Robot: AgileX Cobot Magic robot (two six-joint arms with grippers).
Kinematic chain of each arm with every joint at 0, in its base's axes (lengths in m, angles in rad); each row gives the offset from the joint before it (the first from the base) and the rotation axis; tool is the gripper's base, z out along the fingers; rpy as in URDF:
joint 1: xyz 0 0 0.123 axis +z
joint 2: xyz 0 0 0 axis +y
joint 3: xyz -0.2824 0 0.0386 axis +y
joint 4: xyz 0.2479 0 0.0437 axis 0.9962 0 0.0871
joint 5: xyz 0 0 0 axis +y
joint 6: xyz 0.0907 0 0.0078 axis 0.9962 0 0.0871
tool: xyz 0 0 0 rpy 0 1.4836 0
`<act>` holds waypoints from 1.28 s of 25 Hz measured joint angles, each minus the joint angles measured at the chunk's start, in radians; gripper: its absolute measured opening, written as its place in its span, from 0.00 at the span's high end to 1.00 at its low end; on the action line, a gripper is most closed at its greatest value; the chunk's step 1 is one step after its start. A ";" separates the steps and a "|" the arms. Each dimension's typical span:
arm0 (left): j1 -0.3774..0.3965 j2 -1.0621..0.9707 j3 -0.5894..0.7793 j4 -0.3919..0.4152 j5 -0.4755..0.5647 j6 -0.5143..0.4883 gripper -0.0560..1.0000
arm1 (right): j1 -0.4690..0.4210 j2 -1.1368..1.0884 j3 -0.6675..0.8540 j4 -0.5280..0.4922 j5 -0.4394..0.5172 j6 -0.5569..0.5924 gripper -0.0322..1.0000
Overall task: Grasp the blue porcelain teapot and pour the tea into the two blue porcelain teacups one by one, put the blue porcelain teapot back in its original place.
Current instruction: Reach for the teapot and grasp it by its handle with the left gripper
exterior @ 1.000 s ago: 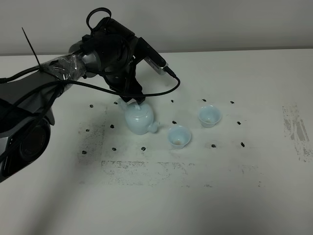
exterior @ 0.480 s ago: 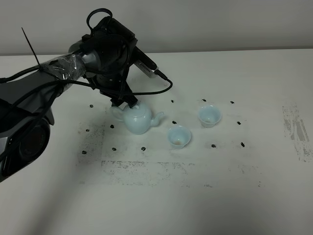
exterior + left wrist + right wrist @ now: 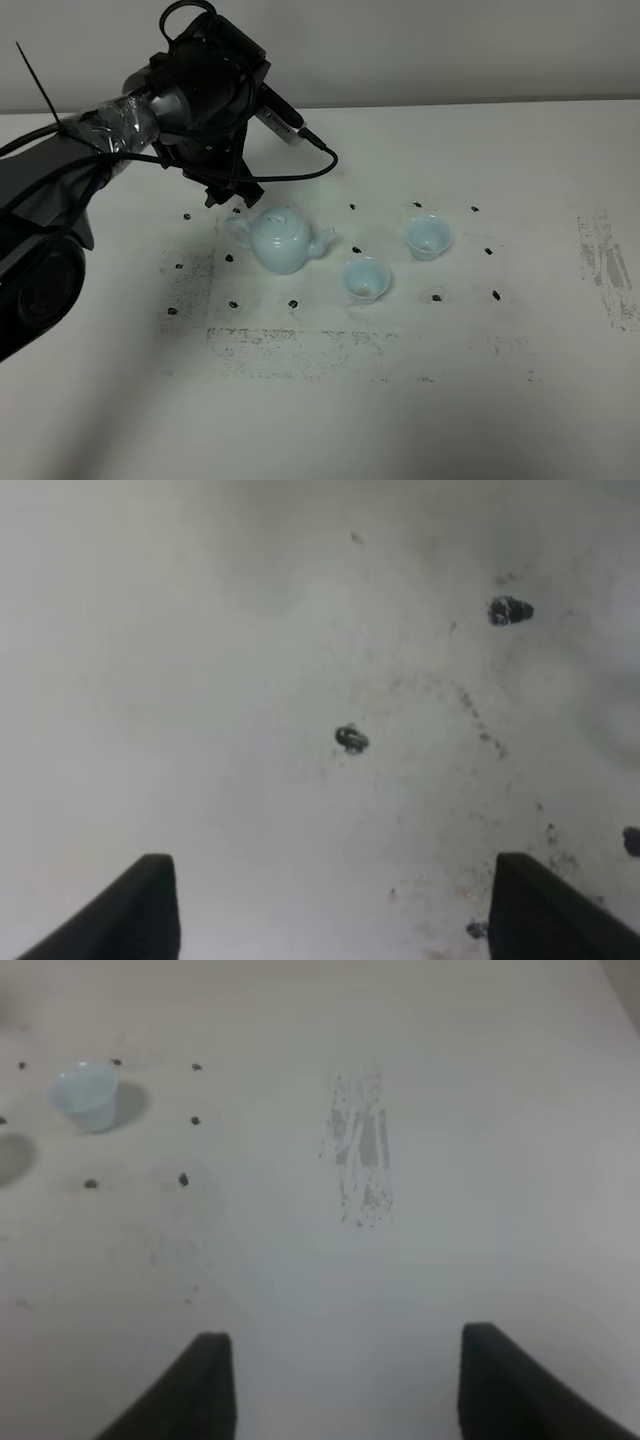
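White table [image 3: 450, 400], worn and speckled, under the whole scene. Grey scuffed patch [image 3: 605, 265] far out on the teapot's spout side, well past both cups.

Black left arm [image 3: 150, 110], wrapped in tape and trailing cable, over the table on the teapot's handle side. At its end the left gripper [image 3: 228, 193], near the handle and a little above and behind it, apart from the pot. Spread wide, with 2 dark fingers [image 3: 150, 910] far from each other and only bare, dotted tabletop in the gap. Nothing pinched.

Pale blue teapot [image 3: 283, 243], upright on the table with lid on. Spout toward the cups, handle toward the left gripper. Free of any grip.

Right gripper [image 3: 340, 1370], visible only through its own wrist camera. Parted, with nothing but bare table in the gap. Ahead of it, the scuffed patch and 1 cup.

2 pale blue cups, both upright. Nearer cup [image 3: 366, 279] just beside the teapot's spout, slightly toward the camera, not touching the pot. Farther cup [image 3: 429, 237] beyond the nearer one on the same spout side, apart from it.

Small black marks [image 3: 353, 208] dotted around the teapot and the 2 cups.
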 joint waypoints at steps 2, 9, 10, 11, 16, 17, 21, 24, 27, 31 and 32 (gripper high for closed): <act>0.000 -0.013 0.000 -0.015 0.000 -0.008 0.36 | 0.000 0.000 0.000 0.000 0.000 0.000 0.51; 0.013 -0.095 0.000 -0.063 0.001 -0.044 0.36 | 0.000 0.000 0.000 0.000 0.000 0.000 0.51; 0.013 -0.119 0.001 -0.069 0.001 -0.045 0.36 | 0.000 0.000 0.000 0.000 0.000 0.000 0.51; 0.013 -0.140 0.007 -0.075 0.001 -0.047 0.36 | 0.000 0.000 0.000 0.000 0.000 0.000 0.51; 0.013 -0.288 0.129 -0.087 0.001 -0.049 0.36 | 0.000 0.000 0.000 0.000 0.000 0.000 0.51; 0.014 -0.324 0.168 -0.092 0.001 -0.051 0.36 | 0.000 0.000 0.000 0.000 0.000 0.000 0.51; 0.028 -0.468 0.411 -0.137 -0.168 -0.039 0.36 | 0.000 0.000 0.000 0.000 0.000 0.000 0.51; 0.064 -0.531 0.620 -0.158 -0.471 -0.025 0.36 | 0.000 0.000 0.000 0.000 0.000 0.000 0.51; 0.103 -0.535 0.764 -0.159 -0.744 -0.025 0.36 | 0.000 0.000 0.000 0.000 0.000 0.000 0.51; 0.121 -0.525 0.870 -0.159 -0.982 -0.028 0.36 | 0.000 0.000 0.000 0.000 0.000 0.000 0.51; 0.121 -0.523 0.879 -0.159 -1.024 -0.028 0.36 | 0.000 0.000 0.000 0.000 0.000 0.000 0.51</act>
